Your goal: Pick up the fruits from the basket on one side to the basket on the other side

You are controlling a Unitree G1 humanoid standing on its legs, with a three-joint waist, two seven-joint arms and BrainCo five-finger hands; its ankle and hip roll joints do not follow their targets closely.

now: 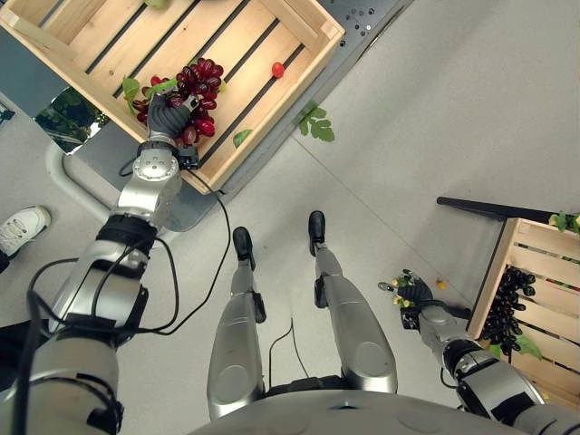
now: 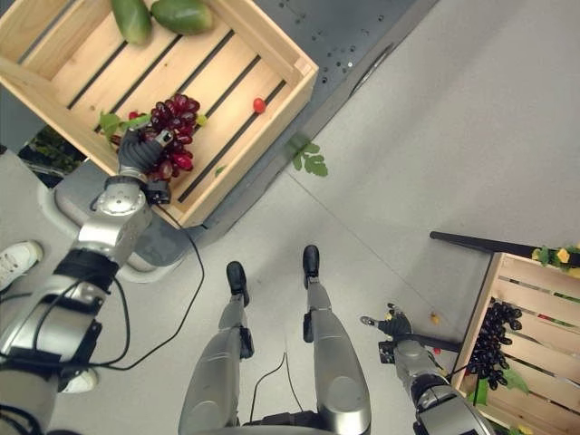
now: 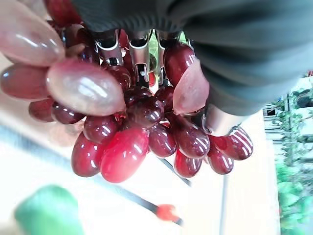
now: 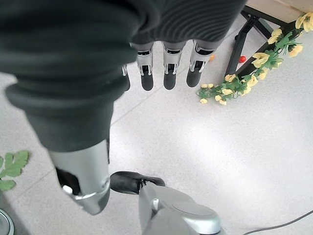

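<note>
The left hand (image 1: 166, 116) curls around glossy, oval red grapes (image 1: 198, 89) inside the slatted wooden crate (image 1: 308, 54); the right hand (image 4: 161, 68) hangs with straight fingers.

The left arm reaches forward, its left hand (image 1: 166, 115) curled with fingers (image 3: 139, 61) bent. The right arm hangs low, right hand (image 1: 415, 292) relaxed, fingers (image 4: 169, 66) straight.

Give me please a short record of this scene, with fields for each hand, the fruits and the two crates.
left hand: fingers curled on the red grapes, inside the left crate
right hand: open, holds nothing, beside the right crate
left crate also holds: small red fruit, two green fruits
right crate holds: dark grapes
floor: loose green leaf
</note>
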